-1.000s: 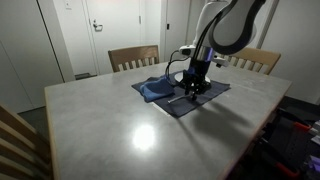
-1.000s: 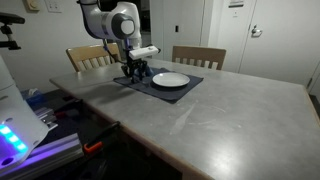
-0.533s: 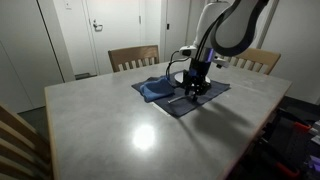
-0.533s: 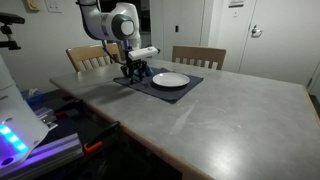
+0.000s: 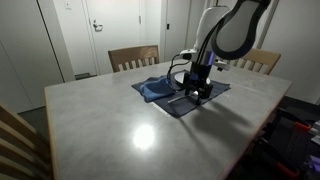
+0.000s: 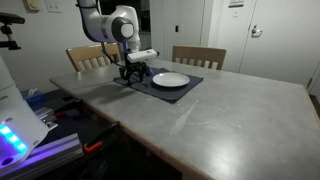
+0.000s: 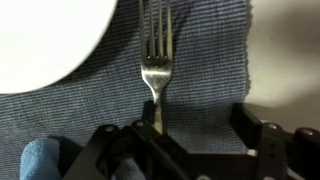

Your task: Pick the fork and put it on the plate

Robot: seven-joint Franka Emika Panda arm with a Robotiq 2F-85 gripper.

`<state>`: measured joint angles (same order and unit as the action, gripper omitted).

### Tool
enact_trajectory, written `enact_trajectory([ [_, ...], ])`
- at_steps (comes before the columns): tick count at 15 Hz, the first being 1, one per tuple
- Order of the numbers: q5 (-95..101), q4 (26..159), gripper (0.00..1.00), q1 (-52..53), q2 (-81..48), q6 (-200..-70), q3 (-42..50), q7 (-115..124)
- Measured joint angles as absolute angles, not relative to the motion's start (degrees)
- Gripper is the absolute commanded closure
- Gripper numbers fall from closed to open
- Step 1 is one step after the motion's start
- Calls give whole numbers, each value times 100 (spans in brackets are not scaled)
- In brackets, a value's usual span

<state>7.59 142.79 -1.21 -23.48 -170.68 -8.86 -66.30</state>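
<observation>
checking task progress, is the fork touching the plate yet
Apart. The wrist view shows a strip of blue placemat between the fork and the rim of the plate.

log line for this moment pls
end effector: open, handle between jaws | thin silver metal fork: flat on dark blue placemat | round white plate: beside fork

Pale grey table (image 5: 110, 135), glossy, with a bright patch of glare near the middle. Lying flat on it toward one end, close to the edge in both exterior views: a dark blue mat (image 6: 160, 93), a ribbed weave in the wrist view. At the mat's corner, touching it: a crumpled, lighter blue napkin (image 5: 152, 90). Hard to tell how far over the mat.
</observation>
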Motion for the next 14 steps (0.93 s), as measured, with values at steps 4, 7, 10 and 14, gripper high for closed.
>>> enact_trajectory([
  [4, 760, 14276, 42, -161, -2294, -17077, -941, -6625],
  [7, 772, 14273, 12, -191, -2264, -17075, -983, -6625],
  [10, 773, 14268, 0, -220, -2257, -17060, -1037, -6625],
  [14, 773, 14259, 0, -297, -2123, -16888, -1098, -6627],
])
